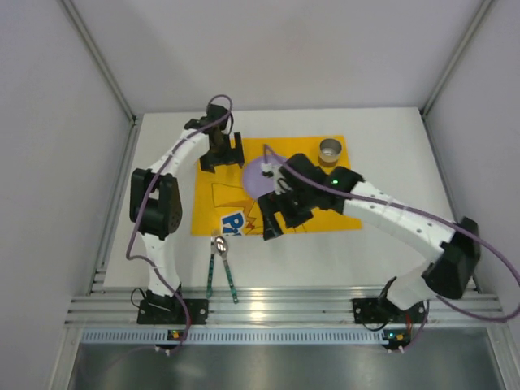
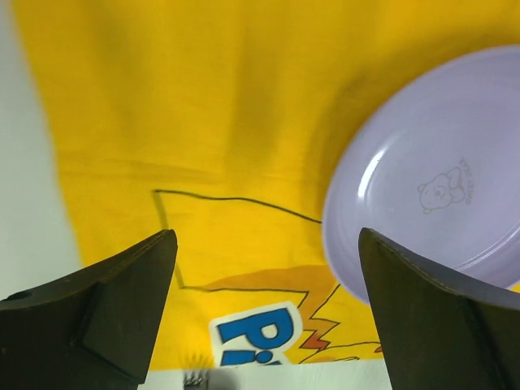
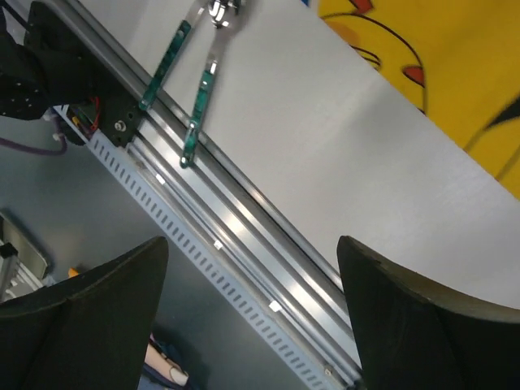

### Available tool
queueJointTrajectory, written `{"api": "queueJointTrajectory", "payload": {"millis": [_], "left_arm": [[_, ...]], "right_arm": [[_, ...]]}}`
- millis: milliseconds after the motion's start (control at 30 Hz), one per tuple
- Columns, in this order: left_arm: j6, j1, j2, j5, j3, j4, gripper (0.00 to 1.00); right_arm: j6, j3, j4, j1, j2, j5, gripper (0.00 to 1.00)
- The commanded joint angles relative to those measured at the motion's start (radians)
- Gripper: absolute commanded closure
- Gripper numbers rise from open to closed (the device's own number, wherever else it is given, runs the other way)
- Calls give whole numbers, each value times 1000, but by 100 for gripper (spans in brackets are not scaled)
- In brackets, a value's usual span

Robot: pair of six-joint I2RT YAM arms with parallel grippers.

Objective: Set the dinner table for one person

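The white dinner table (image 1: 398,154) bears a yellow printed placemat (image 1: 219,195). A lilac plate (image 1: 258,176) lies on the mat, partly hidden by my right arm; the left wrist view shows it (image 2: 439,171) at the right. A metal cup (image 1: 331,151) stands at the mat's far right corner. Two green-handled pieces of cutlery (image 1: 221,272) lie on the table in front of the mat, and show in the right wrist view (image 3: 183,69). My left gripper (image 1: 222,160) is open and empty over the mat's far left (image 2: 266,244). My right gripper (image 1: 283,223) is open and empty over the mat's near edge (image 3: 252,244).
A ribbed aluminium rail (image 1: 284,309) runs along the table's near edge, seen also in the right wrist view (image 3: 244,219). White walls with metal posts close in the left, right and back. The arm bases sit on the rail.
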Motion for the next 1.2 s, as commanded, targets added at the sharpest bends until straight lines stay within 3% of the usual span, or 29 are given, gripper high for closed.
{"api": "queueJointTrajectory", "payload": {"millis": [0, 133, 400, 733, 1033, 1167], "left_arm": [[-1, 64, -201, -160, 4, -49, 1], [2, 130, -317, -184, -91, -45, 1], [29, 232, -540, -172, -322, -7, 2], [67, 269, -646, -194, -394, -23, 2], [75, 277, -663, -194, -402, -19, 2], [79, 279, -666, -197, -409, -10, 2]], "right_arm": [[5, 188, 7, 203, 243, 76, 16], [49, 300, 3, 327, 447, 100, 25], [139, 391, 72, 378, 680, 93, 37], [199, 535, 89, 443, 863, 108, 40], [247, 618, 9, 449, 993, 246, 58], [235, 714, -63, 463, 1076, 319, 72]]}}
